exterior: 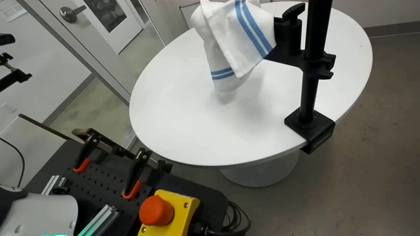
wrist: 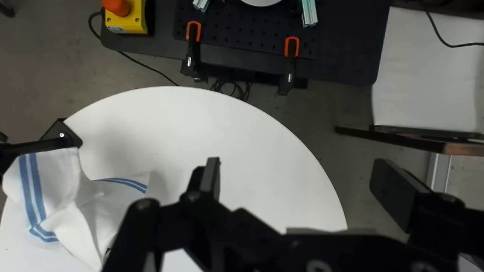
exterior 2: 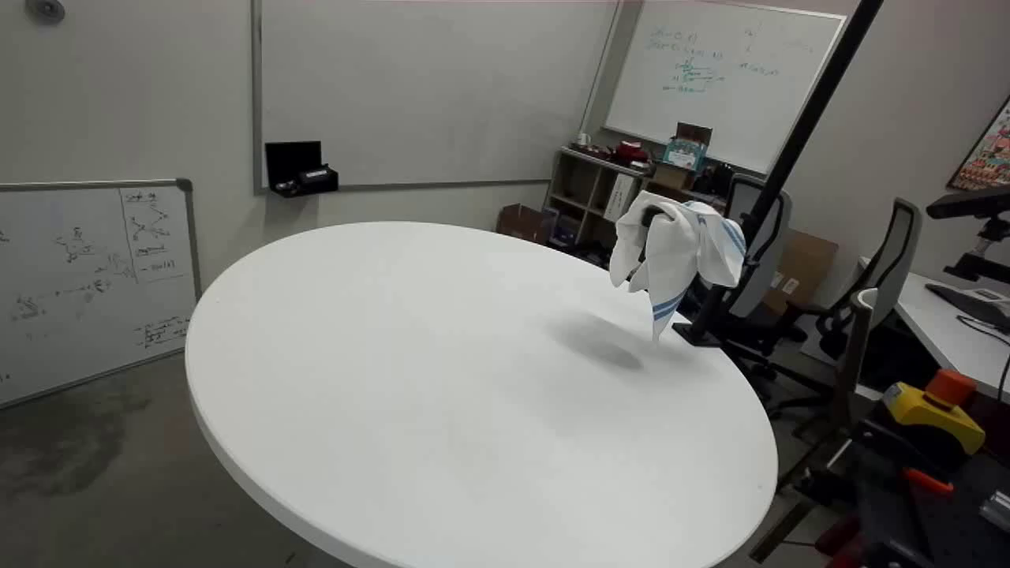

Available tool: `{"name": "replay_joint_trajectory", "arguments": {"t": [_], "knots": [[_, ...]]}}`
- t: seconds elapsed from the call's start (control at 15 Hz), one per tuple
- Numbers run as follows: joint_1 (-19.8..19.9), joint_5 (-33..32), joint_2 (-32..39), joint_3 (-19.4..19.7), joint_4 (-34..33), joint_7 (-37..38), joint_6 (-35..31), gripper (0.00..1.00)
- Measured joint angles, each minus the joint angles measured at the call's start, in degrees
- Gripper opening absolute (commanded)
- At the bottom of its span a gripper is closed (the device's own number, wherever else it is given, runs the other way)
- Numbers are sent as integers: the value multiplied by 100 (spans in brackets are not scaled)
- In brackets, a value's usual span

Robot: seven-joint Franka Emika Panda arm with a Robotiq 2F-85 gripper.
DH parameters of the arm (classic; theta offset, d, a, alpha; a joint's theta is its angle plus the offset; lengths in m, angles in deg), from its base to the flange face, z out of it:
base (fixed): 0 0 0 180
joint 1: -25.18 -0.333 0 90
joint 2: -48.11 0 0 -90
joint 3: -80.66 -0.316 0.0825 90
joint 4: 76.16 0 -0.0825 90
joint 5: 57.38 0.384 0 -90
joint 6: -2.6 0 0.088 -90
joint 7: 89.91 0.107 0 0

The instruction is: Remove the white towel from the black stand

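In an exterior view, a metal door handle [exterior: 68,14] was seen at the upper left, with a perforated black board [exterior: 101,183] below it, along whose edge two black-and-orange clamps [exterior: 87,149] were set. Just to the right of these, a yellow box [exterior: 179,209] was topped by a red button [exterior: 156,210]. Farther right, the round white worktop [exterior: 183,124] was shown, and above it the white towel [exterior: 228,36] was draped over the horizontal arm [exterior: 285,58] of the black stand [exterior: 309,93]. Blue stripes were seen across the towel's folds, and its corners were pointed down toward the worktop; whether the surface was touched by the lowest one could not be told. At the right, the stand was fixed by its flat base [exterior: 310,128] to the worktop's edge.

In an exterior view, a whiteboard [exterior 2: 95,276] was seen at the left, the towel and the stand were found near the right edge of the worktop, and an office chair [exterior 2: 903,244] was placed farther right.

In the wrist view, the stand and then the towel were shown at the left. From the middle to the right, the jaws were held wide apart, with worktop and floor [wrist: 349,177] seen between them.
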Motion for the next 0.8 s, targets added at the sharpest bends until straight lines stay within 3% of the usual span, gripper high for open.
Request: {"name": "replay_joint_trajectory", "arguments": {"t": [0.47, 0.8], "knots": [[44, 0, 35, 36, -1, 128, -54, 100], [318, 0, 236, 149, -33, 643, -552, 100]]}}
